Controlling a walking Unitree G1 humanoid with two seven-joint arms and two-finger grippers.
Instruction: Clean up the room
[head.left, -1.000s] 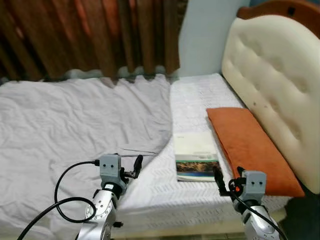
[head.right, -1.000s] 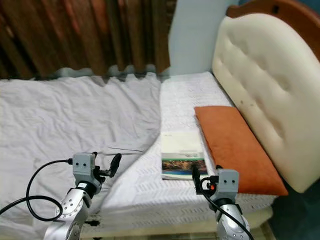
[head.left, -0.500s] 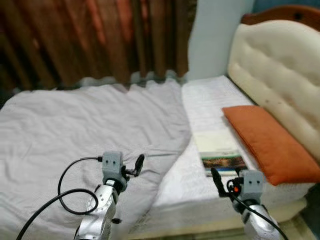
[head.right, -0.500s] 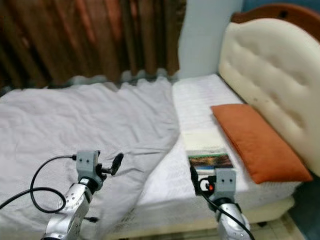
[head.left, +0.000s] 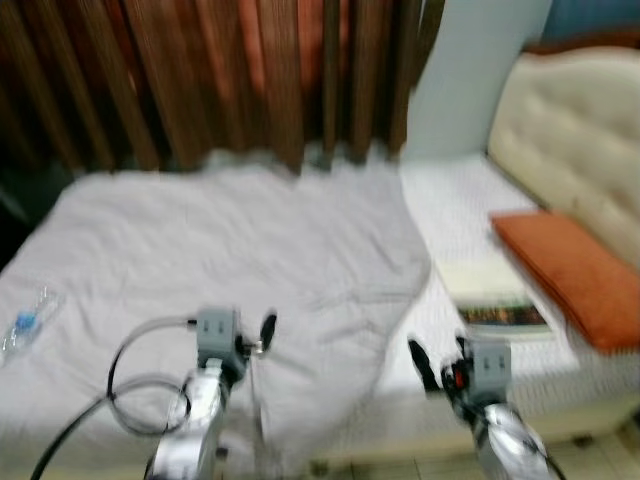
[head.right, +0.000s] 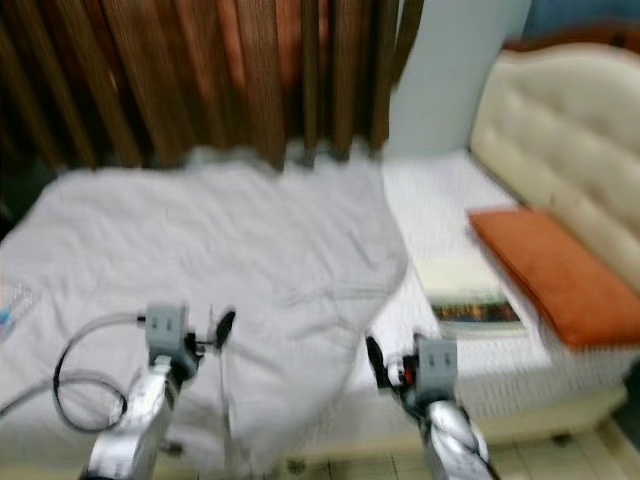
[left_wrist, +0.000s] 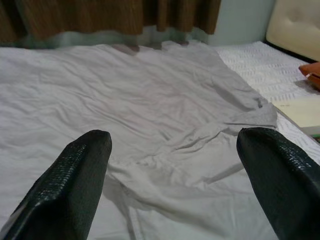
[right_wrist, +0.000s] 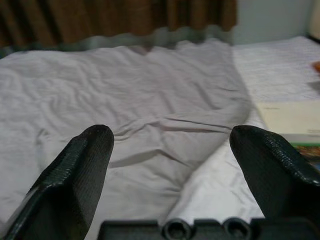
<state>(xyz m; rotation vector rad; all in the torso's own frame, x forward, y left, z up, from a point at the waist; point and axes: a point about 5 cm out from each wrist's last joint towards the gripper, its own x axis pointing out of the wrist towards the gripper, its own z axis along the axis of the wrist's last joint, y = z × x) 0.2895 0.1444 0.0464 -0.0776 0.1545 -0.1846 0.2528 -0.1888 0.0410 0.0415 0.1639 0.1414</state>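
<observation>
Grey crumpled sheet (head.left: 240, 250) covers the bed's (head.left: 450, 200) left, a book (head.left: 490, 300) and orange pillow (head.left: 570, 270) lie right, a plastic bottle (head.left: 25, 320) far left, while left pincer (left_wrist: 175, 185) and right pincer (right_wrist: 172, 180) hover released.

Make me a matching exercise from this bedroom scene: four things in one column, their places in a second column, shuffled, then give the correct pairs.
Things:
1. orange pillow
2. book
3. plastic bottle
4. grey sheet

Places:
A. at the far left edge of the bed
B. against the padded headboard
C. on the white mattress, beside the pillow
D. spread over the bed's left and middle, below the curtains

Pairs: 1-B, 2-C, 3-A, 4-D
</observation>
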